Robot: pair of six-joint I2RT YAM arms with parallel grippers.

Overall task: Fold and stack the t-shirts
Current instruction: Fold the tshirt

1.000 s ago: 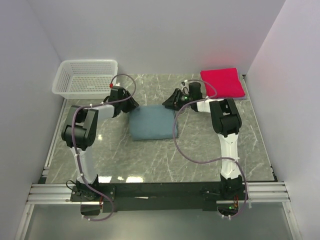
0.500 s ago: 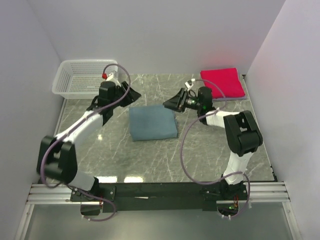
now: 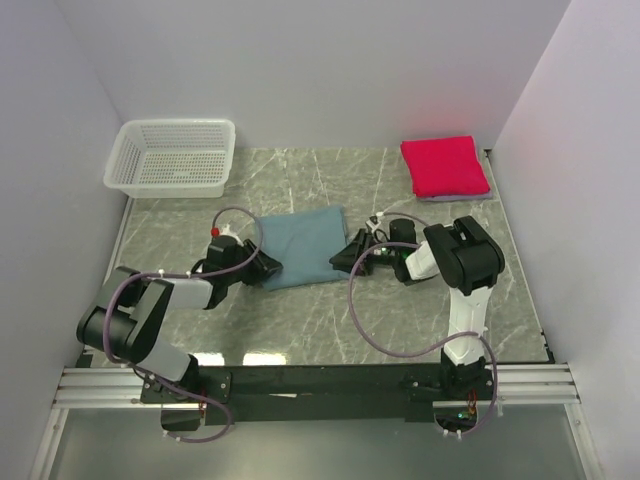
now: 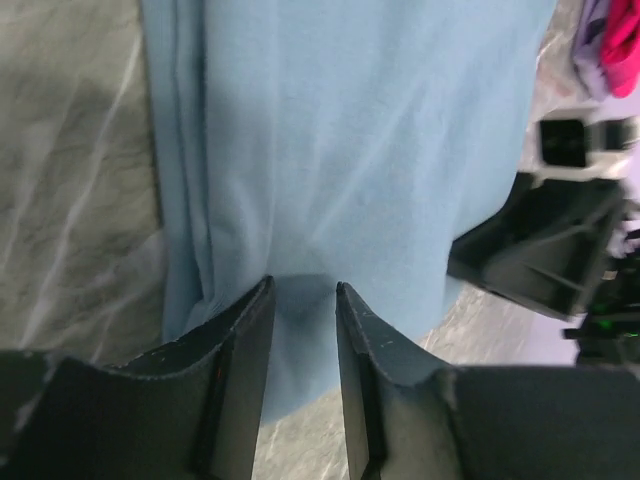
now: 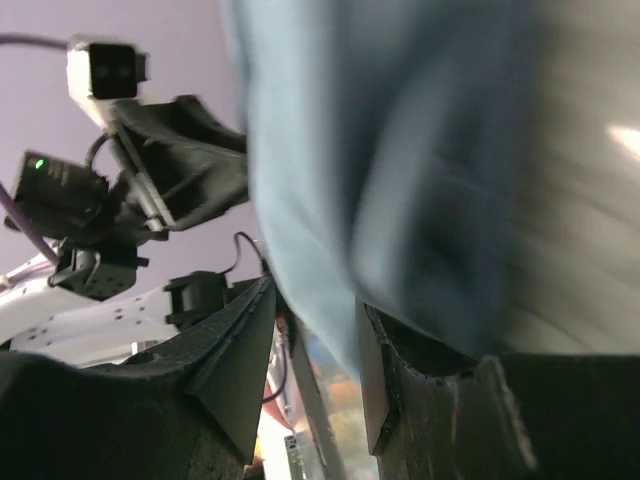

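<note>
Centrally, the left gripper (image 4: 302,287) straddles the blue shirt (image 3: 300,245) at its 7 o'clock corner, jaws narrow. At 4 o'clock the right gripper (image 3: 348,256) straddles cloth; its grip cannot be told.

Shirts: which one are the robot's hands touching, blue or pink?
The blue shirt, in the middle: its cloth sits between the fingers of the left gripper and right gripper. The pink shirt lies folded, on a purple one, far right.
</note>
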